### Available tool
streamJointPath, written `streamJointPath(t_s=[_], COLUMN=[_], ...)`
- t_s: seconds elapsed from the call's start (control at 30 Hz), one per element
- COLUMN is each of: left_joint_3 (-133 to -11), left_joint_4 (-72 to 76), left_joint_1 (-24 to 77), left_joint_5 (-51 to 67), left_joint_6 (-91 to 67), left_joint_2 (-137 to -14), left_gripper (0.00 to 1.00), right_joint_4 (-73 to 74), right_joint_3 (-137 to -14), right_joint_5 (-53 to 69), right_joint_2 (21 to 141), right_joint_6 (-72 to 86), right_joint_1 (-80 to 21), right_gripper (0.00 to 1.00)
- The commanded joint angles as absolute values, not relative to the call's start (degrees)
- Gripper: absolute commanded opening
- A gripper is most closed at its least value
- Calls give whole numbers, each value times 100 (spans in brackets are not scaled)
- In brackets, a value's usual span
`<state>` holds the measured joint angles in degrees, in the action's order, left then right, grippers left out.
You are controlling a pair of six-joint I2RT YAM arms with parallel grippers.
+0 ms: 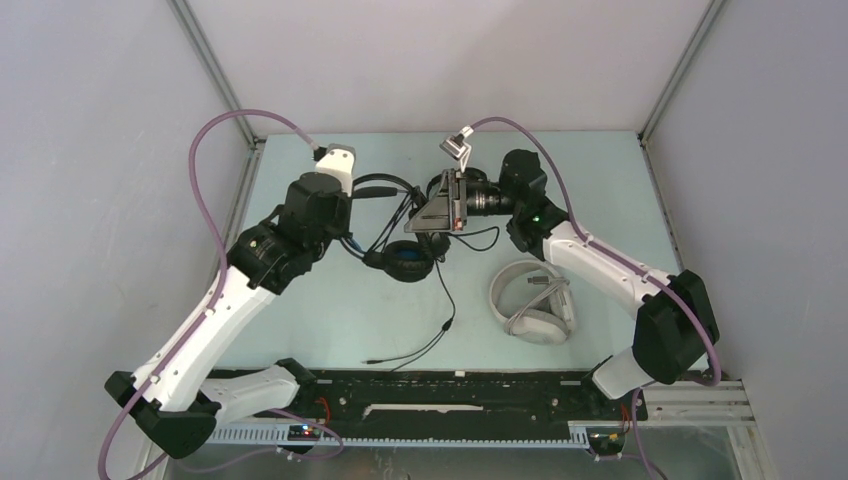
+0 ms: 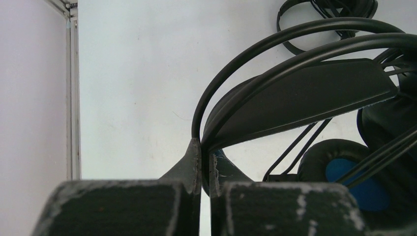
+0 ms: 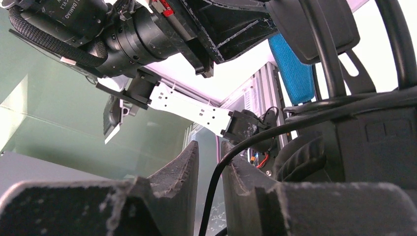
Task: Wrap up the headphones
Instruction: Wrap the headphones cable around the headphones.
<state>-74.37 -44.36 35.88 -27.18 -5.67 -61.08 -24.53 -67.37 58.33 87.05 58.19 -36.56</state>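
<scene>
Tabletop [image 1: 300, 320], top view: bulky black headset [image 1: 405, 258] at centre between both arms, white headset [image 1: 533, 305] to its right. Left wrist: left claw [image 2: 204, 150] clamped shut on black headband [image 2: 295, 98]. Right wrist: right claw [image 3: 210, 147] barely parted, cable [image 3: 209, 196] running between fingers; grip unclear

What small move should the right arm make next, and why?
Probably close the right gripper on the thin black cable: it runs between the fingers, which look slightly apart. The left gripper pinches the wire headband of the bulky black over-ear headset with blue lining, ready for winding.
</scene>
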Motion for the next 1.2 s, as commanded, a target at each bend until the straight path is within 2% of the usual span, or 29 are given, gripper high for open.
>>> streamJointPath(t_s=[0.0, 0.17, 0.47, 0.77, 1.0, 1.17], left_joint_3=[-7839, -7815, -7827, -7916, -8132, -8302], left_joint_4=[-4003, -3990, -3925, -3760, -3707, -3726], left_joint_1=[3592, 3594, 3595, 3583, 3561, 3560], left_joint_5=[-3109, -3308, -3262, -3366, -3259, -3144], left_joint_6=[-1354, -1588, -2019, -2285, -2513, -2653], left_joint_2=[-6033, -6049, -6155, -6219, -6304, -6355], left_gripper=[0, 0, 0, 0, 0, 0], right_joint_4=[-2606, -2373, -1944, -988, -670, -269], right_joint_3=[-7005, -7163, -7233, -7233, -7233, -7227], right_joint_5=[5659, 5554, 5230, 4690, 4674, 4128], right_joint_2=[8649, 8637, 8514, 8171, 8174, 8128], right_joint_6=[5625, 5282, 4558, 3278, 2730, 2148], right_joint_1=[-3815, -4049, -4319, -4702, -4909, -5062], right_gripper=[27, 36, 40, 52, 55, 52])
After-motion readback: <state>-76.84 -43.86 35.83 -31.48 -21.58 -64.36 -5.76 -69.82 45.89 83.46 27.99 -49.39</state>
